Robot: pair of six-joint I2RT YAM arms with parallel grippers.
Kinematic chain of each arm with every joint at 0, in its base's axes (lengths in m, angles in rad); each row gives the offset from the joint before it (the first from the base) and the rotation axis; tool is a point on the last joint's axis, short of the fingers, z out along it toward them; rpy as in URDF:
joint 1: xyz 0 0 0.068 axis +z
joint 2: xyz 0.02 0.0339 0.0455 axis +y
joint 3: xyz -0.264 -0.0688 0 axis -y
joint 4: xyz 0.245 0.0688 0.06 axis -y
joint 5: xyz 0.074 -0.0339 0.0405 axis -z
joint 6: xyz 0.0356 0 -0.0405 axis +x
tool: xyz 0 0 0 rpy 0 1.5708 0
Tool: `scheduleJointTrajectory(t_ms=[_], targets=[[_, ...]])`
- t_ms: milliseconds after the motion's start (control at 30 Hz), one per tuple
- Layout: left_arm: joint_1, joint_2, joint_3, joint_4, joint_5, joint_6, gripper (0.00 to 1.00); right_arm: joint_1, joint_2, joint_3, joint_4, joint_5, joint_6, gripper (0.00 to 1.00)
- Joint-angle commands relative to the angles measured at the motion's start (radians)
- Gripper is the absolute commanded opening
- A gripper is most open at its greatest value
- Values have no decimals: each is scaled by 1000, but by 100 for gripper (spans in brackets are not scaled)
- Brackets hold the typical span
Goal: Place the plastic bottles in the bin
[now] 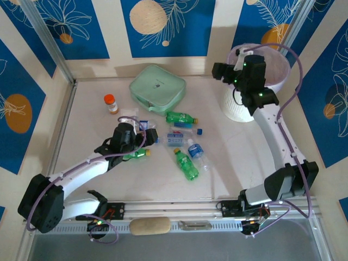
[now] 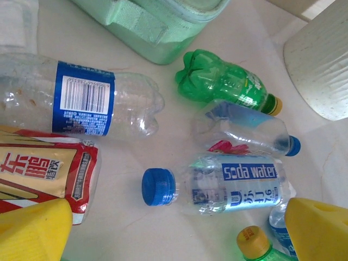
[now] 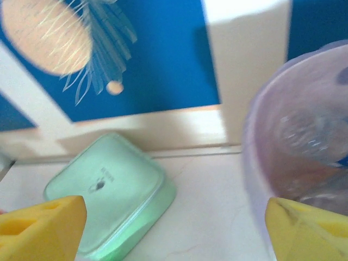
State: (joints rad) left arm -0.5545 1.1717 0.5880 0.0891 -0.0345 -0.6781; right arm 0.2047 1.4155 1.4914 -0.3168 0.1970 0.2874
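Several plastic bottles lie mid-table: a green one (image 1: 179, 117), a clear soda-water bottle (image 1: 176, 138) and another green one (image 1: 186, 164). My left gripper (image 1: 154, 136) hangs open just above them. Between its yellow fingers (image 2: 32, 234) I see the soda-water bottle (image 2: 234, 182) with its blue cap, a green bottle (image 2: 225, 81) and a clear blue-labelled bottle (image 2: 81, 98). The white bin (image 1: 234, 106) stands at the back right. My right gripper (image 1: 217, 72) is open and empty beside its left rim. The lilac-lined bin (image 3: 255, 136) has a clear bottle (image 3: 310, 136) inside.
A mint-green pouch (image 1: 157, 87) lies at the back centre, left of the bin. An orange-capped pill bottle (image 1: 111, 103) stands at the back left. A bottle with a red-and-yellow label (image 2: 43, 174) lies by my left finger. Walls close the table at the back and sides.
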Motion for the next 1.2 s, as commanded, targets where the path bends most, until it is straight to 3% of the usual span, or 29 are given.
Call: scheduleJointTrajectory(t_ms=[0,267,633,900,1167], targets=[[10,19,32,35,-16,-25,100,71,-50,-52,-69,-62,-57,87],[9,92,35,123,34,-83,100,215,-38,-164,-232,-154,-66,91],[21,87,32,113,-8,-75,100,402,242,-53,-494,-215,-222,92],[219,-33,-86,125,36,-201,100,545,476,127,-609,-110,-367,92],[341,-192,-128,22,19,-174,100,599,615,210,-654,57,-446,92]])
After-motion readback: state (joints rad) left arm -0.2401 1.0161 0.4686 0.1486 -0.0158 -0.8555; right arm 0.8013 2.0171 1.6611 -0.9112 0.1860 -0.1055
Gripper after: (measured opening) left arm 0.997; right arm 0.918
